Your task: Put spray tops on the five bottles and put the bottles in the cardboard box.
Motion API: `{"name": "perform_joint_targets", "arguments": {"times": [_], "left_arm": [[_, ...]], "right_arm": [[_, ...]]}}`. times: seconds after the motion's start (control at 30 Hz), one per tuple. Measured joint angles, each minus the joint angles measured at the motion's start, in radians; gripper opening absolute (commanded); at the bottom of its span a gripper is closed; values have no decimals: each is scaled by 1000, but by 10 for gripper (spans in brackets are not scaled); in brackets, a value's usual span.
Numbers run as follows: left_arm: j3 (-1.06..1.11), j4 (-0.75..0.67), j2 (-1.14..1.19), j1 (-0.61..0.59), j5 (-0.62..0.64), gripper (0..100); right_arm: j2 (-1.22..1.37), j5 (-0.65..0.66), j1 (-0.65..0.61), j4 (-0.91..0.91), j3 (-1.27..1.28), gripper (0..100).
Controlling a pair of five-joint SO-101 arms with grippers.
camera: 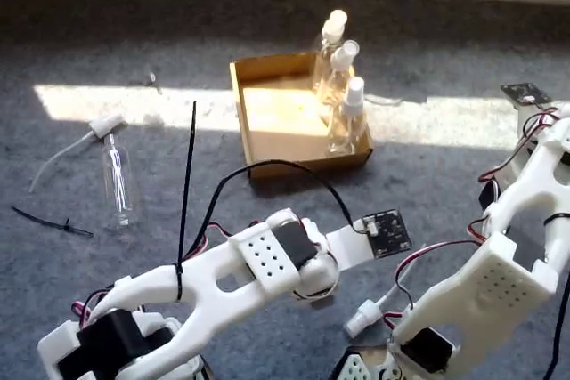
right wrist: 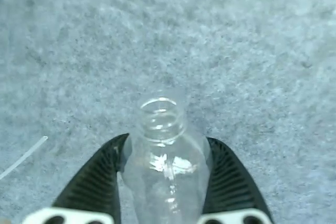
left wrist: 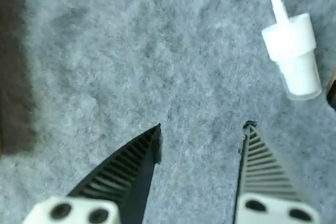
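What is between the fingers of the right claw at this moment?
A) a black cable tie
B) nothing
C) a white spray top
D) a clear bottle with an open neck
D: in the right wrist view the right claw grips a clear bottle on both sides, and the bottle's neck is open and uncapped.

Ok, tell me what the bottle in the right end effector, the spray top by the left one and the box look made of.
Bottle: probably clear glossy plastic, possibly glass; the carpet shows through it and highlights glint on it.
Spray top: opaque white plastic, smooth, with a soft sheen.
Box: brown cardboard, dull, with thin flat walls.
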Motion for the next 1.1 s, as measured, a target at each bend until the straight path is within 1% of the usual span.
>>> {"name": "perform_joint_targets", "arguments": {"times": [0.1,0.17,0.3,0.4,0.57,0.63,0.73,0.93,1.1], "left_arm": [[-21,-41,6,2,72,234],[-23,-77,6,2,143,234],[-23,-97,6,2,279,234],[-23,-98,6,31,325,234],[-23,-98,11,169,333,234],[-23,-98,14,196,316,234],[-23,-98,15,203,295,234],[-23,-101,18,215,292,234],[-28,-101,109,213,292,235]], "right_arm": [[0,-5,5,-23,2,4],[0,-6,28,-28,5,4],[0,-6,133,-95,57,4],[0,-6,187,-144,97,4],[0,-6,236,-161,115,4],[0,-6,239,-161,115,4],[0,-6,239,-163,115,4],[0,-6,239,-163,115,4],[0,-6,239,-163,115,4]]}}
